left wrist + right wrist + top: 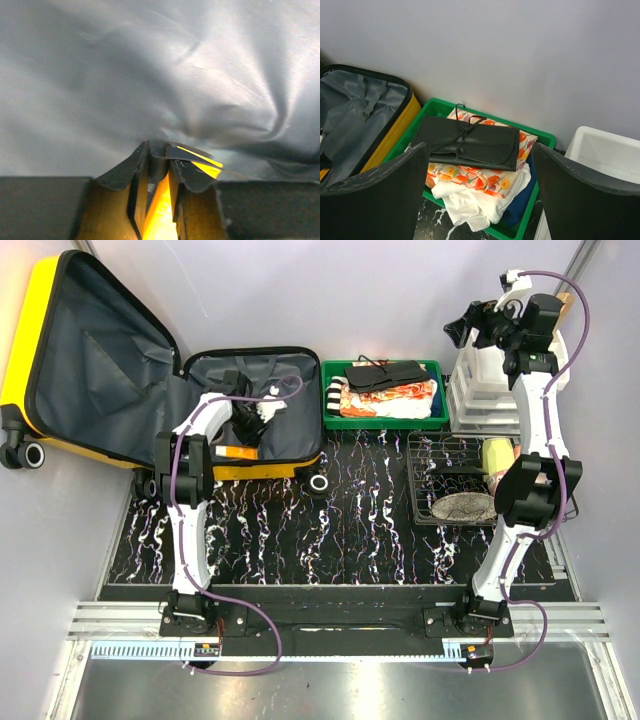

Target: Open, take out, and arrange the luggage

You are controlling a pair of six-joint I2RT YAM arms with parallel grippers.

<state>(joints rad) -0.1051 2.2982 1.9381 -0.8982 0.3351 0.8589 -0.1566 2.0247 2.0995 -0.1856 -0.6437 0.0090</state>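
Observation:
The yellow luggage (95, 360) lies open at the back left. Its lid leans up to the left and its grey-lined base (295, 415) rests on the table. My left gripper (250, 423) reaches down into the base. In the left wrist view its fingertips (157, 150) are nearly together, closing on a thin yellow-orange item on the grey lining (150, 75), whose creases run into the tips. The item shows below between the fingers. My right gripper (470, 325) hangs high at the back right. Seen from its own wrist, it (480, 150) is open and empty above a green tray (435, 105), with the luggage (355, 115) to the left.
The green tray (385, 424) holds a black roll-up pouch (385, 373), a floral cloth (400, 400) and white cloth. White bins (480, 390) stand right of it. A wire basket (450, 455) holds a grey item (465, 505). A wheel sticks out from the luggage.

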